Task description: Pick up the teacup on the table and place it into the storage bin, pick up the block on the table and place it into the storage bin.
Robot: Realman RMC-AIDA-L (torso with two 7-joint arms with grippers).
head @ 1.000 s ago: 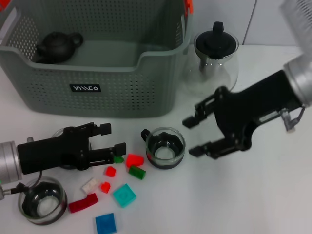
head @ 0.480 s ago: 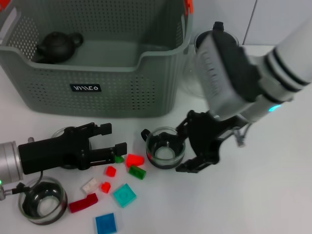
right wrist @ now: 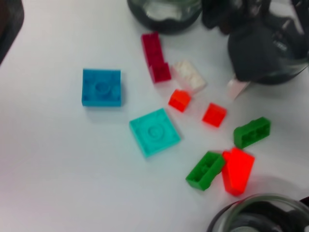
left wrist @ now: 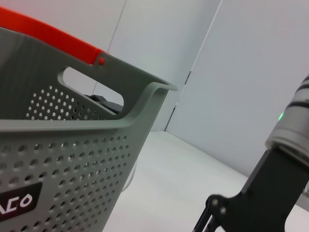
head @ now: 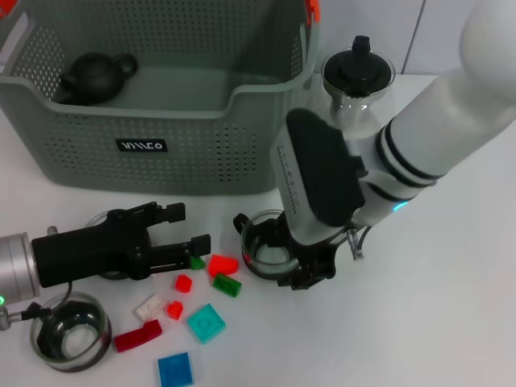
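Right gripper (head: pixel 284 260) is down over the glass teacup (head: pixel 268 251) on the table (head: pixel 451 306), just in front of the storage bin (head: pixel 161 113). The wrist body hides most of the fingers, so whether they clamp the cup can't be told. Left gripper (head: pixel 187 234) hovers low just left of the cup, jaws apart, holding nothing. Blocks lie scattered between the two grippers: red block (head: pixel 223 264) and green block (head: pixel 227 285) are just beside the cup. A dark teapot (head: pixel 97 76) sits in the bin.
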